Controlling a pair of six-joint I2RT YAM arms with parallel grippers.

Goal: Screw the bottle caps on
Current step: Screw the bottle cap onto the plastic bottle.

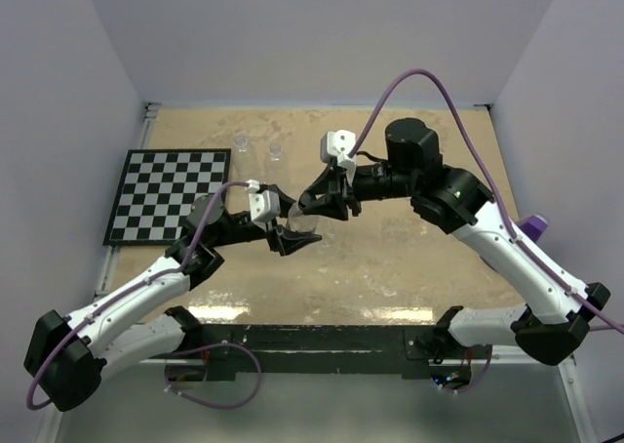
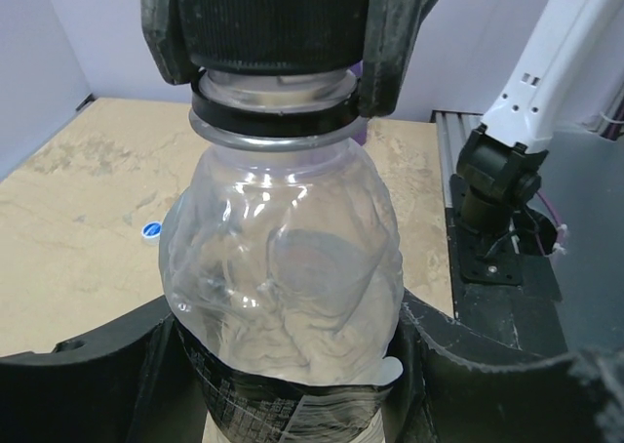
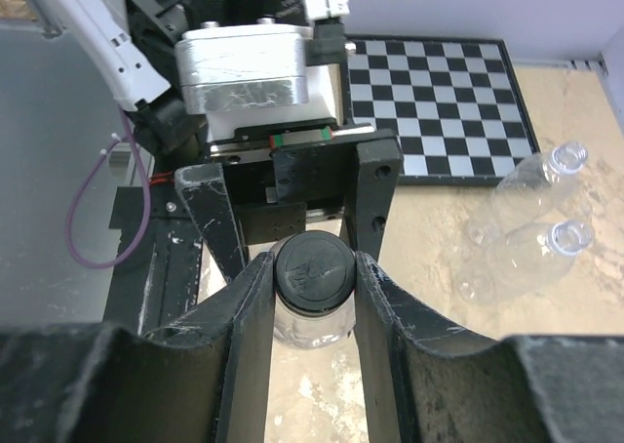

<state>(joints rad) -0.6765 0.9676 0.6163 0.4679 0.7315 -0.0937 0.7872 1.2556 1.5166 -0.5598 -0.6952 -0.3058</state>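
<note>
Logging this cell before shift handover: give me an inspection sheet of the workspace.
Surface: tan table, checkerboard mat at left.
Job's things: held bottle with black cap on its neck; two uncapped bottles standing beside the mat; one blue cap loose on the table.
Clutter: purple object at right edge, unidentifiable.
Grippers: left gripper shut on held bottle; right gripper shut on black cap.
Cables: purple cables, one looping high at right.
Surroundings: pale walls.

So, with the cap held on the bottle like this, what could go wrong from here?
1. The bottle has a thin, crumpled-looking wall where the left end effector clamps it. Twisting may make it buckle or slip.
2. The right end effector grips the black cap over the neck. If the cap sits slightly tilted, it may cross-thread.
</note>
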